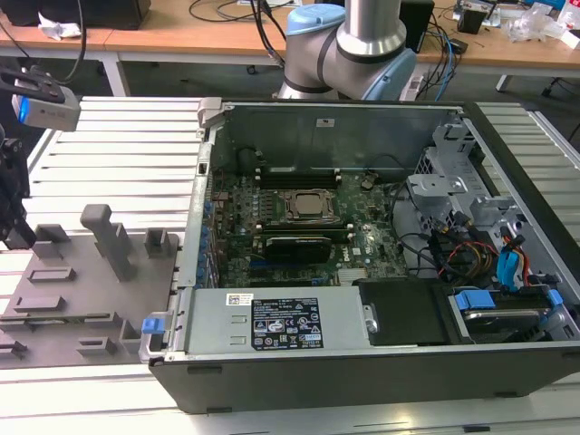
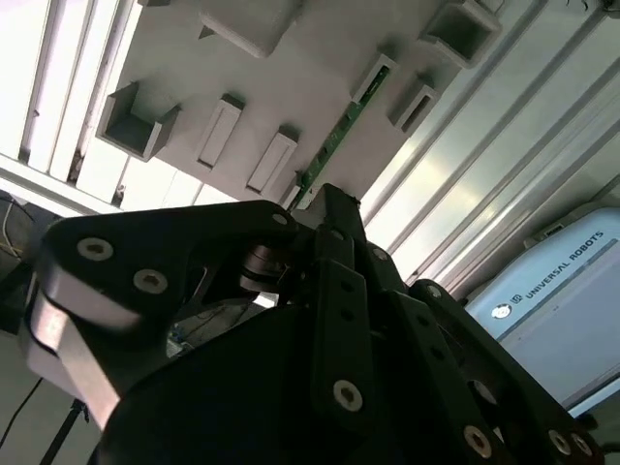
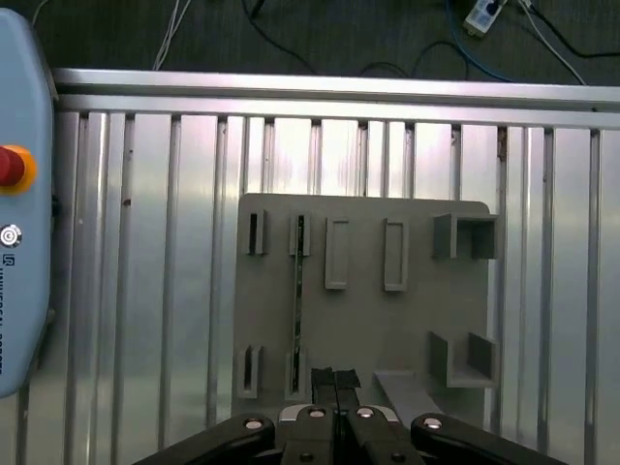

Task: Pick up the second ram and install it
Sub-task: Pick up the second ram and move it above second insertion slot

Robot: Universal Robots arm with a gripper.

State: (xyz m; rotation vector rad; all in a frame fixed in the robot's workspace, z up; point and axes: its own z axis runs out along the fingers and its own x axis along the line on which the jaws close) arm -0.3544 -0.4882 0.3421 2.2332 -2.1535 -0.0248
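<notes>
The second ram (image 3: 297, 300) is a thin green stick standing on edge in a pair of slotted holders on the grey fixture plate (image 3: 417, 310). In the second wrist view the ram (image 2: 341, 128) runs along that plate (image 2: 291, 58). My gripper (image 3: 335, 378) hovers above the plate, just beside the near end of the ram and not touching it. Its two black fingers are pressed together with nothing between them. In the exterior view the gripper (image 1: 16, 227) hangs at the far left over the fixture plate (image 1: 91, 290), well away from the open computer case (image 1: 208, 299).
The case lies open, showing the motherboard (image 1: 362, 240), the processor socket (image 1: 306, 205), black memory slots (image 1: 294, 170) and a wide black-finned card (image 1: 294, 246). Tall grey holders (image 1: 109, 237) rise from the fixture plate. The ribbed aluminium table (image 3: 174, 242) surrounds it. A teach pendant (image 3: 19, 223) lies beside it.
</notes>
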